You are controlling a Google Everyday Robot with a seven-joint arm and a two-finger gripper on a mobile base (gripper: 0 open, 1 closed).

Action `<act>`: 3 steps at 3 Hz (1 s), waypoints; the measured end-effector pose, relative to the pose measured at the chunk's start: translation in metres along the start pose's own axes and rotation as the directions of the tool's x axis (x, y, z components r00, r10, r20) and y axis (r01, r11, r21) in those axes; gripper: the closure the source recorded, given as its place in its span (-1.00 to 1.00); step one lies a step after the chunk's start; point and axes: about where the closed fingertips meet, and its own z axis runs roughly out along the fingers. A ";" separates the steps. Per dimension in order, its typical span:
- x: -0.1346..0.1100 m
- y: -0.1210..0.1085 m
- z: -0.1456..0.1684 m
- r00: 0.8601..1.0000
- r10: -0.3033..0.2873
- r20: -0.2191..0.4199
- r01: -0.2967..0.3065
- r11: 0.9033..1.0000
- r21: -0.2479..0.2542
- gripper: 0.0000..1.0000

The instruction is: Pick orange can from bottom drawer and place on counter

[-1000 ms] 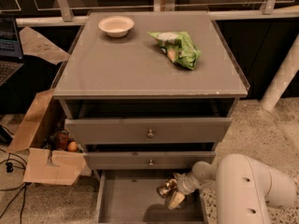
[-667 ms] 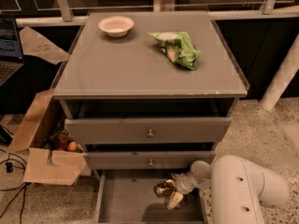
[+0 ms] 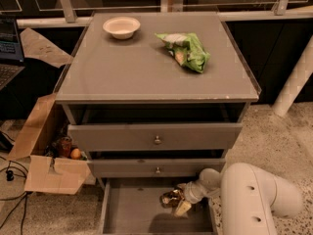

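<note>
With my gripper (image 3: 177,203) reaching down into the wide shallow grey wooden bottom drawer (image 3: 132,215), I am clamping its fingers (image 3: 182,208) on the small shiny golden-orange metal can (image 3: 170,198) between them, securing it for lifting. The flat matte grey counter (image 3: 137,67) is lying well above them.

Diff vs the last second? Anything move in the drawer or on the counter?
Barely anything. The arm edged slightly left. The gripper stays low in the bottom drawer right beside the can, which has not lifted but has shifted slightly left. The bowl and green bag on the counter, the upper drawers and the cardboard box are as before.
</note>
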 end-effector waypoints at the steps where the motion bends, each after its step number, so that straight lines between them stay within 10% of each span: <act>1: 0.000 0.000 0.000 1.000 0.000 0.000 0.000 1.000 0.000 -0.21; 3: 0.000 0.000 0.000 1.000 0.000 0.000 0.000 1.000 0.000 0.76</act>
